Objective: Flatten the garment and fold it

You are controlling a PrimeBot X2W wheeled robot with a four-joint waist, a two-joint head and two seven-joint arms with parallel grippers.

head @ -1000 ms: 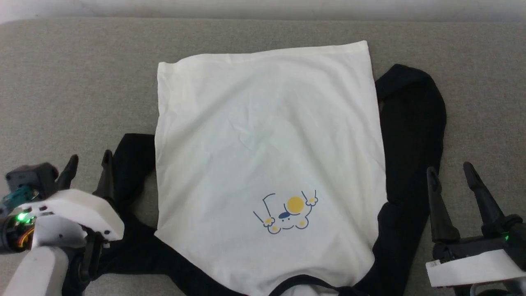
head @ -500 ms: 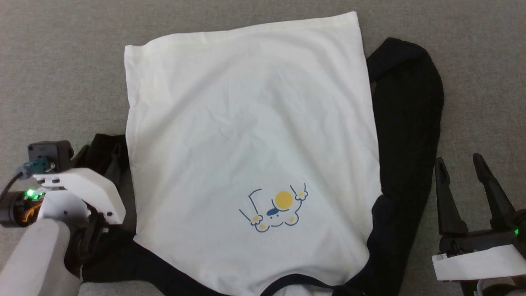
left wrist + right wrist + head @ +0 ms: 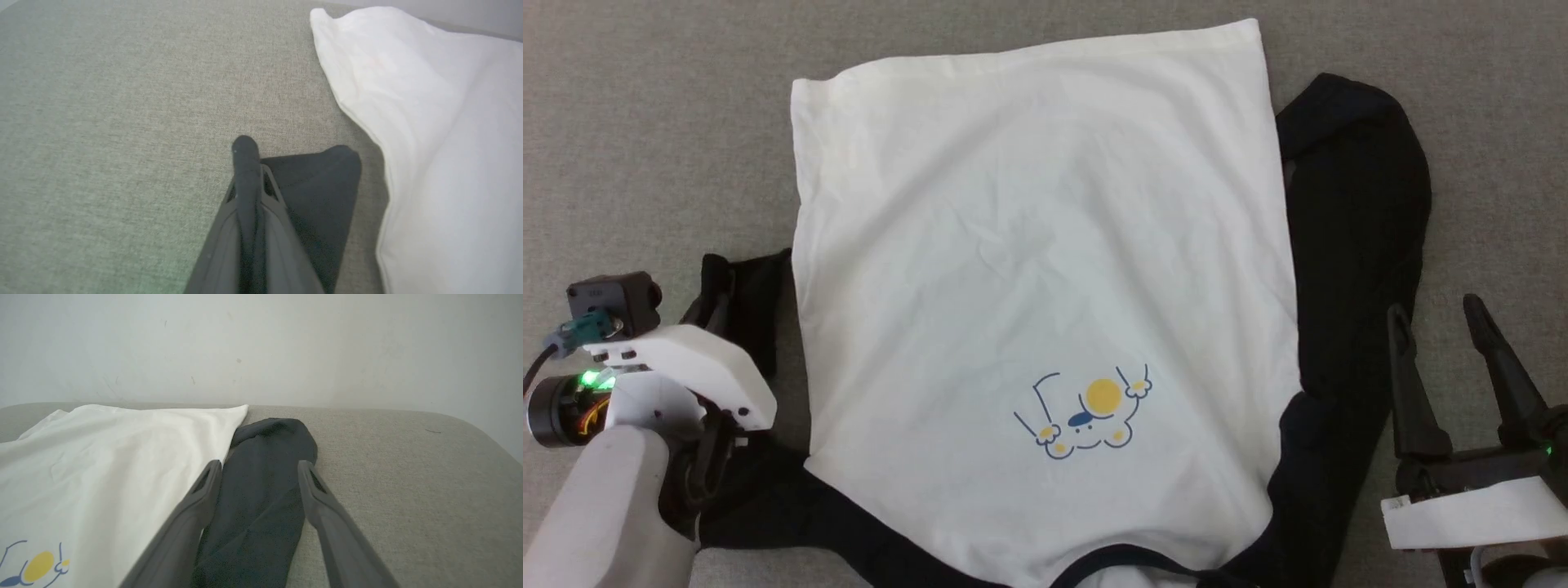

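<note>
"where is the garment (image 3: 1045,245)?"
"flat on the gray surface (image 3: 645,122). the left end effector (image 3: 245,149) pinches the left sleeve (image 3: 322,183). the right end effector (image 3: 1437,327) is spread wide, and the long right sleeve (image 3: 1356,245) is just left of it."

Garment (image 3: 1045,245) flat (sleeves black), print-up

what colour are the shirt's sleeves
Black sleeves on a white garment, clearest in the head view.
</note>
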